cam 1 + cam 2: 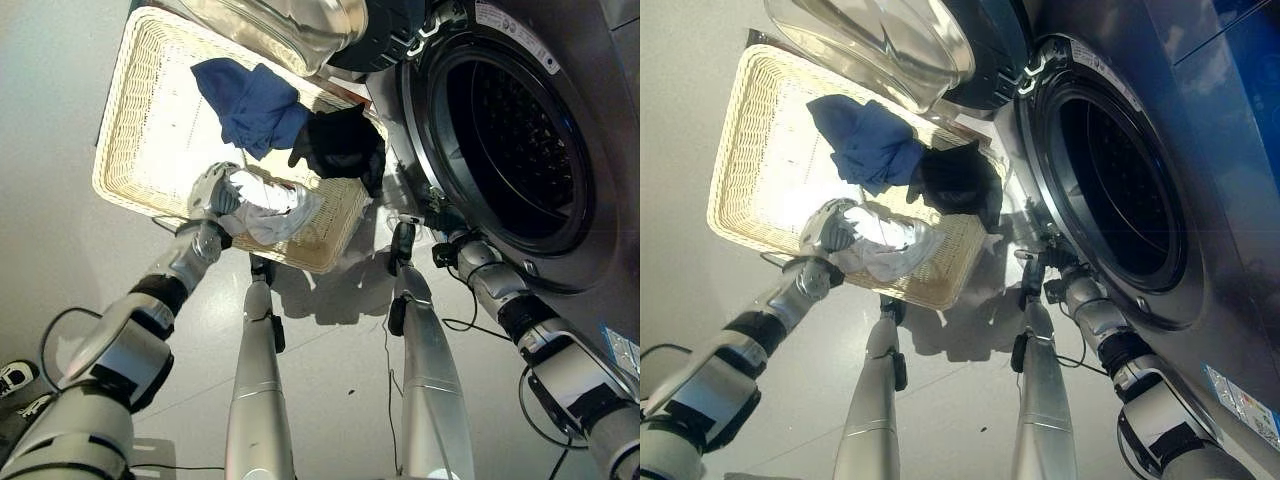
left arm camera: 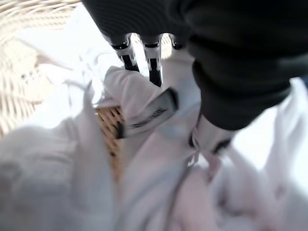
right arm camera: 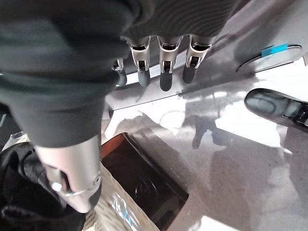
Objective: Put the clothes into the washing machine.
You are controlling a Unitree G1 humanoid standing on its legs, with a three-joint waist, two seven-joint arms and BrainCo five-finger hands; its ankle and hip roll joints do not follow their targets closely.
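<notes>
Three garments lie in the basket [image 1: 130, 120]. The left hand [image 1: 212, 190] fingers [image 2: 153, 67] open over the white cloth [image 1: 275, 210]; next comes closing on it. The right hand [image 3: 161, 67] hangs open.

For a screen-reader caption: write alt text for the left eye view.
The robot's left hand opens over a white garment at the near edge of a wicker basket on the floor, which also holds a blue garment and a black garment. The washing machine stands open to the right, its right hand open beside the drum opening.
</notes>
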